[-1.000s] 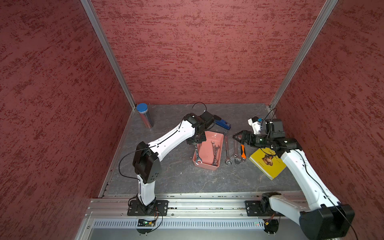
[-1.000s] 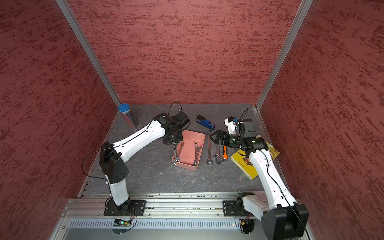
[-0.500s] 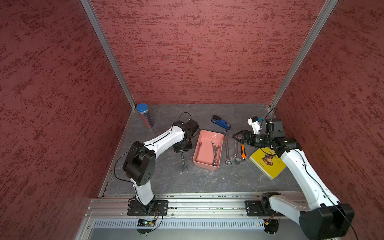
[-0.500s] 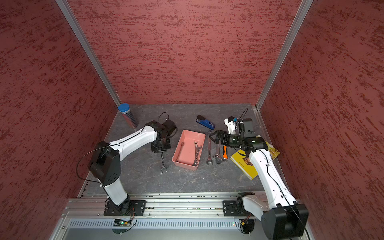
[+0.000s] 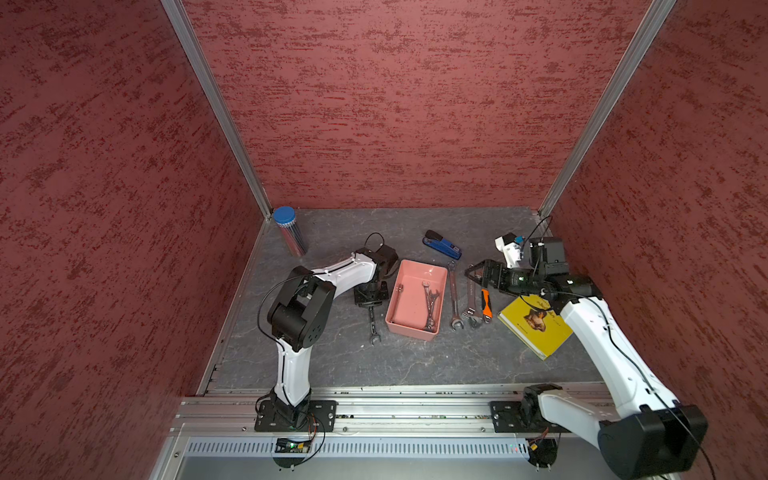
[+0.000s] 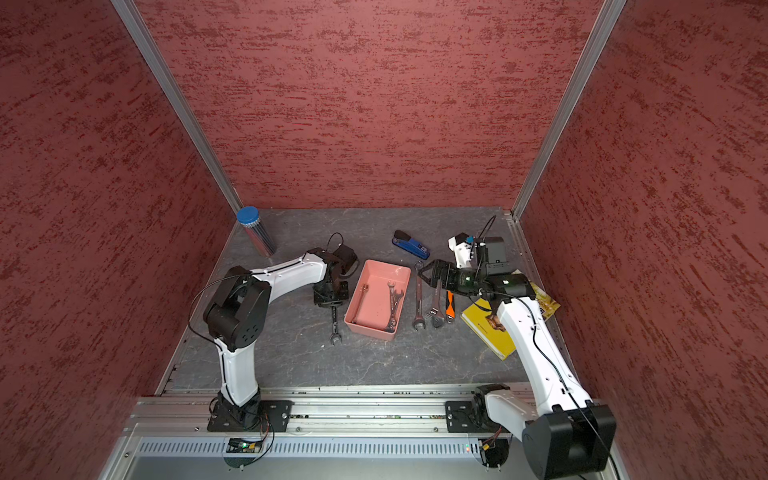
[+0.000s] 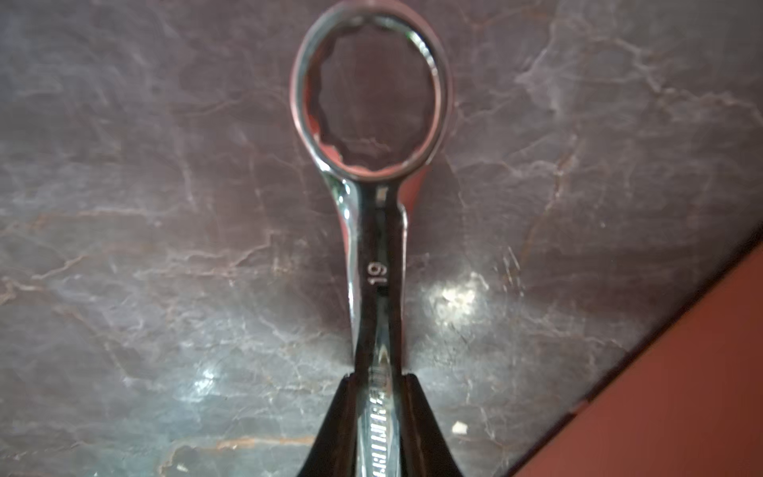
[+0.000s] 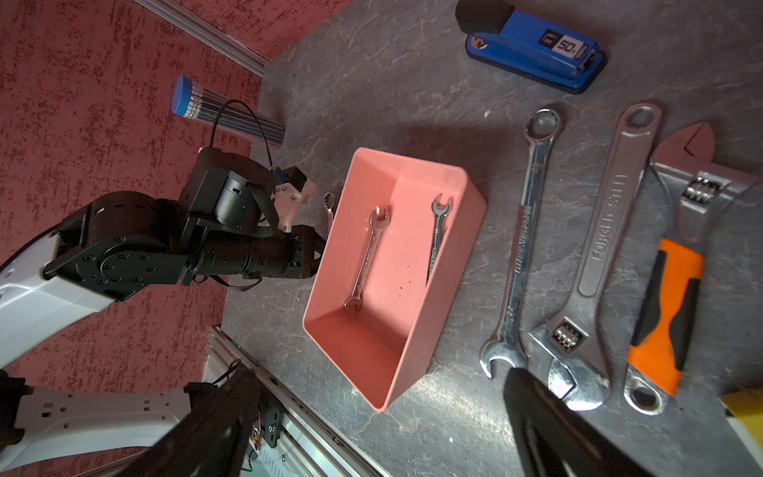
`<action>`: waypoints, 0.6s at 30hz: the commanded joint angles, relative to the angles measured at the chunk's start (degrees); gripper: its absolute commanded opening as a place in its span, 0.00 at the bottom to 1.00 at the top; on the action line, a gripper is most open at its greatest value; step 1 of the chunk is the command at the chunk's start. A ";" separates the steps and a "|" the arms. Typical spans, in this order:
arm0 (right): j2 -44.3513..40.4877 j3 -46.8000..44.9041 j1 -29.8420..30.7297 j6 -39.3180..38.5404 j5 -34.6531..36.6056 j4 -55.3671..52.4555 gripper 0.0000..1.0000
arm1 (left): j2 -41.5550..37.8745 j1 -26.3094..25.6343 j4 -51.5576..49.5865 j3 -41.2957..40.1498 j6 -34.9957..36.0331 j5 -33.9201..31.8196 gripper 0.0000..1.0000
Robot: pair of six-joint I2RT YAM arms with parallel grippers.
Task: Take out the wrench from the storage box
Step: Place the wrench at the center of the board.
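Left gripper (image 7: 377,384): fingers (image 7: 338,413) clamped on a chrome ring-ended wrench (image 7: 377,268) stamped "19", just outside the salmon-pink plastic storage box (image 8: 413,165). The box holds small chrome open-end wrenches (image 8: 369,256). Right gripper (image 5: 473,274): jaws wide apart, over a silver adjustable wrench (image 8: 607,231) embossed "FORGED STEEL", beside the box.

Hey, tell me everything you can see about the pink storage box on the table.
The storage box is a salmon-pink rectangular bin, plastic by its look, with low smooth walls, rounded corners and no lid. It sits upright and flat on the grey table, mid-table. Inside lie at least two small steel open-end wrenches: one flat on the floor, another along a long wall. Nothing else touches it.
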 commanded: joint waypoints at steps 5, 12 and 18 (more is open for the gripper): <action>1.03 0.61 -0.07 -0.55 -0.57 1.07 0.98 | 1.51 0.62 1.95 -0.69 3.01 1.46 0.01; 1.78 0.06 -0.06 -1.07 -1.51 1.32 0.98 | 3.96 0.99 0.68 1.22 9.58 1.78 0.06; 2.03 -0.26 -0.07 -1.25 -1.59 1.40 0.98 | 4.64 1.57 -0.66 1.22 13.06 1.25 0.12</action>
